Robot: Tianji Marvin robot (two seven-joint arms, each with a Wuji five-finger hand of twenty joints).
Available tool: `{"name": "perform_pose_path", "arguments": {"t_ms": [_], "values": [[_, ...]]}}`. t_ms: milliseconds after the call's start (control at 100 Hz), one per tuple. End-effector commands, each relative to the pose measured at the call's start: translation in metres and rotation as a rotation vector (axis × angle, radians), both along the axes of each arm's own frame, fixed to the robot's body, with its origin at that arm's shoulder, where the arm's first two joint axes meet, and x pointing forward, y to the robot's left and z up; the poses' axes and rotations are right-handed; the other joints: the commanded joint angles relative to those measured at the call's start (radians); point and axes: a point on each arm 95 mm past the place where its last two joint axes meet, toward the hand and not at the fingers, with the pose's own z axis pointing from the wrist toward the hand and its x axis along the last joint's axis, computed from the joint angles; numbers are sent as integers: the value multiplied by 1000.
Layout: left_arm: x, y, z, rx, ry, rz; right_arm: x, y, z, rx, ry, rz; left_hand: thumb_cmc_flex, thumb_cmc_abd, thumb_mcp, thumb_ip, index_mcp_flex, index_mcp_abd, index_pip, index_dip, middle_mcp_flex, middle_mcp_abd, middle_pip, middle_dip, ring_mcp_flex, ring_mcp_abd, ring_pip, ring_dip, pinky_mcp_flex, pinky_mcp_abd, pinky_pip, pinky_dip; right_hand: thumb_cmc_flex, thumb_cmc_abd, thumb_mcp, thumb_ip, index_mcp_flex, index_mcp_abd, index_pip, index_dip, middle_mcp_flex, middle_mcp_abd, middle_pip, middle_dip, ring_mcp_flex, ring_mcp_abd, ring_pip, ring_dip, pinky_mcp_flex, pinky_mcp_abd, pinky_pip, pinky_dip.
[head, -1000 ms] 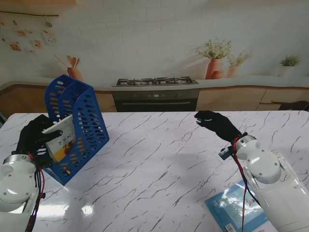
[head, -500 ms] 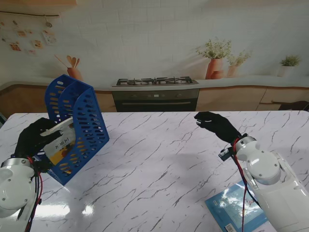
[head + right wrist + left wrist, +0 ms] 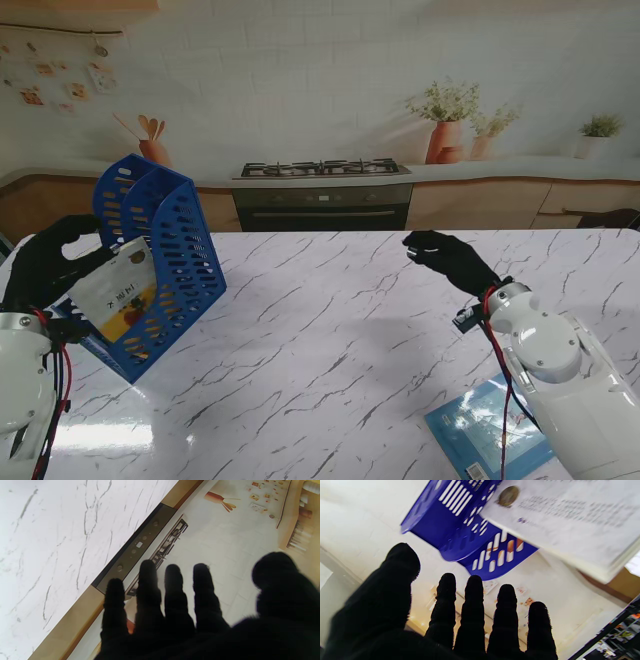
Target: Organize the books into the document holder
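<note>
Marble table (image 3: 330, 330) spreads white and grey-veined under both arms. At its left side the blue document holder (image 3: 165, 250) stands tilted, tipped back toward the left, exactly as it leaned a second ago. A white book (image 3: 122, 295) with a fruit picture on its cover sits inside the holder's open side, leaning against the slotted wall. A second, light blue book (image 3: 490, 425) lies flat on the table nearest me on the right, partly hidden by the right arm. The left hand (image 3: 45, 265) has drawn back to the left off the white book, fingers (image 3: 473, 605) spread and empty. The right hand (image 3: 445, 258) hangs unmoved over the table, fingers loosely apart, holding nothing.
</note>
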Motion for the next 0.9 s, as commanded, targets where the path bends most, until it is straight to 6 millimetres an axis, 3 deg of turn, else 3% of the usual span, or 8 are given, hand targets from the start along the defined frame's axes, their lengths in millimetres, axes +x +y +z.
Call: {"name": "perform_pose_path", "arguments": {"t_ms": [0, 150, 370, 420, 690, 890], "values": [[-4, -12, 16, 30, -34, -51, -2, 4, -2, 12, 1, 8, -20, 37, -55, 17, 2, -3, -22, -12, 9, -37, -3, 8, 13, -48, -39, -14, 2, -44, -51, 8, -24, 23, -22, 41, -3, -10, -9, -14, 5, -31, -9, -1, -11, -33, -17, -11, -16, 188, -15, -7], [-8, -33, 34, 78, -59, -116, -4, 6, 1, 8, -18, 12, -7, 75, -129, 24, 3, -8, -37, -12, -8, -23, -24, 5, 2, -23, -44, -20, 13, -23, -62, 25, -23, 25, -23, 41, 0, -9, -8, -15, 11, -37, -8, -1, -10, -34, -17, -11, -17, 190, -17, -7], [-2, -69, 44, 76, -96, -226, -11, 5, 6, 1, -36, 16, -6, 92, -164, 26, -1, 2, -65, -19, -5, -15, -30, 6, 23, 7, -34, -17, 66, 17, -28, 37, -19, 29, -24, 41, 5, -7, -6, -15, 22, -32, -3, 3, -9, -34, -17, -11, -22, 188, -25, -12], [1, -79, 45, 61, -111, -256, -13, 4, 7, -2, -38, 16, 13, 112, -212, 30, 9, 7, -75, -19, 15, -16, -16, 19, 38, 15, -21, -9, 78, 23, 7, 36, -17, 30, -25, 41, 9, -7, -5, -14, 29, -31, 2, 7, -8, -33, -16, -11, -22, 188, -27, -12], [18, -128, 39, -7, -135, -424, -22, -2, 11, -23, -50, 20, 32, 141, -268, 35, 18, 12, -80, -18, 36, -17, 3, 42, 76, 34, 7, 9, 122, 53, 88, 27, -2, 40, -34, 44, 41, -8, 16, -1, 46, -20, 77, 90, 1, -31, -8, -6, -22, 186, -31, -17], [33, -153, 26, -82, -105, -536, -31, -6, 10, -26, -45, 22, 53, 153, -287, 37, 25, 12, -73, -14, 43, -22, 14, 50, 95, 36, 41, 43, 105, 78, 122, 31, 6, 60, -37, 45, 68, -12, 30, 6, 56, -10, 94, 114, 9, -25, 1, 0, -18, 183, -33, -21]]}}
